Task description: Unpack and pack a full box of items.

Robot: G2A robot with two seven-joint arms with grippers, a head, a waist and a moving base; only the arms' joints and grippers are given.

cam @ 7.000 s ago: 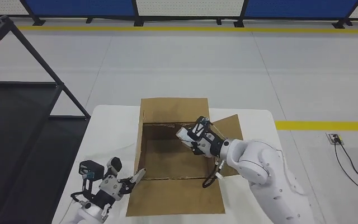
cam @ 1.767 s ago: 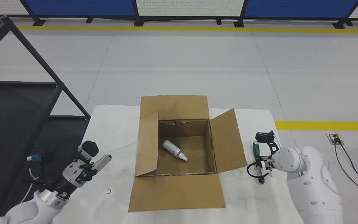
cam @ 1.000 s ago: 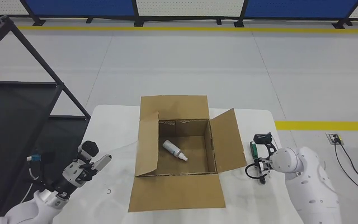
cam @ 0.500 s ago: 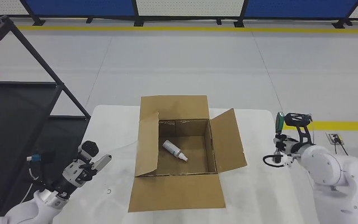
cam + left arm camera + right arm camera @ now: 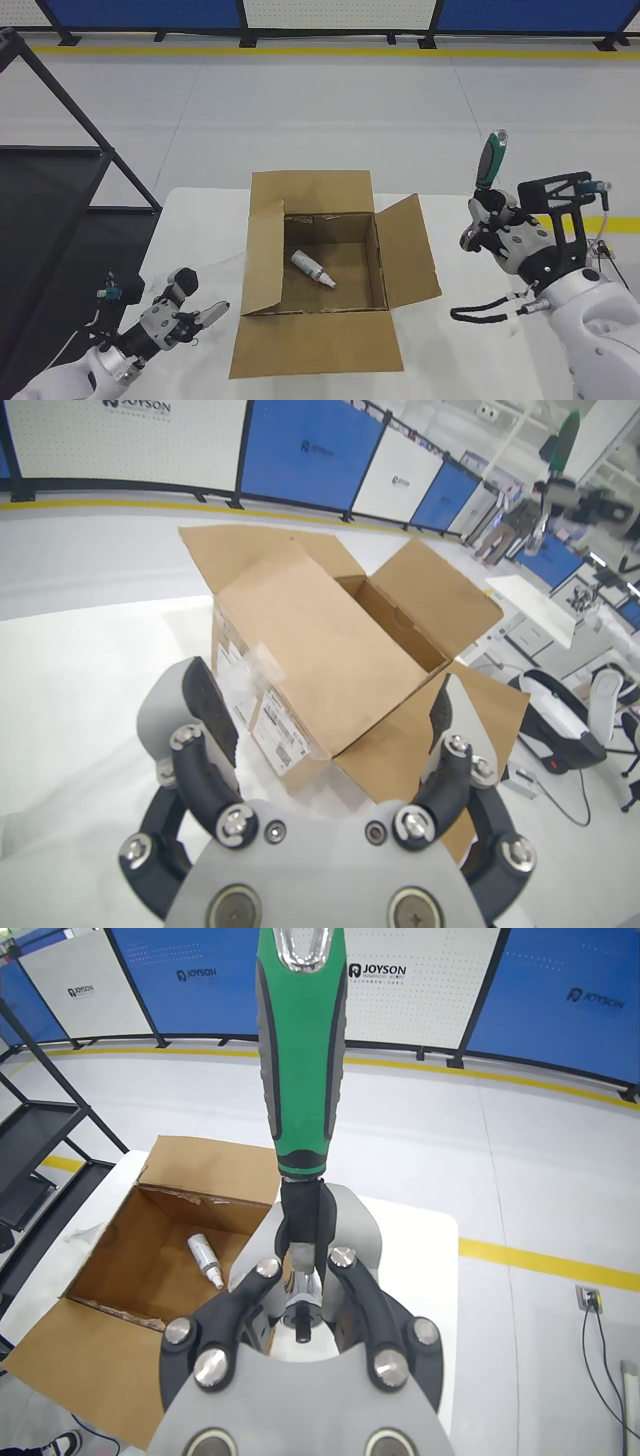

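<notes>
An open cardboard box (image 5: 318, 345) stands in the middle of the white table (image 5: 200, 230), flaps spread. A small white spray bottle (image 5: 312, 268) lies on its floor, also the spray bottle (image 5: 205, 1260). My right gripper (image 5: 484, 205) is raised high to the right of the box, shut on a green-and-grey tool handle (image 5: 487, 158) that points upward; the handle (image 5: 300, 1053) rises from my right gripper (image 5: 303, 1223). My left gripper (image 5: 212, 315) sits low at the table's front left, open with nothing between its fingers. The box (image 5: 320, 650) lies ahead of my left gripper (image 5: 325, 710).
A dark metal rack (image 5: 60, 140) stands off the table's left side. Bare tabletop lies on both sides of the box. A black cable (image 5: 485, 310) loops under the right arm. A small clear wrapper (image 5: 252, 667) clings to the box's near wall.
My right gripper has risen from table level to well above the table, carrying the green tool, now upright. My left gripper has shifted toward the box's front corner.
</notes>
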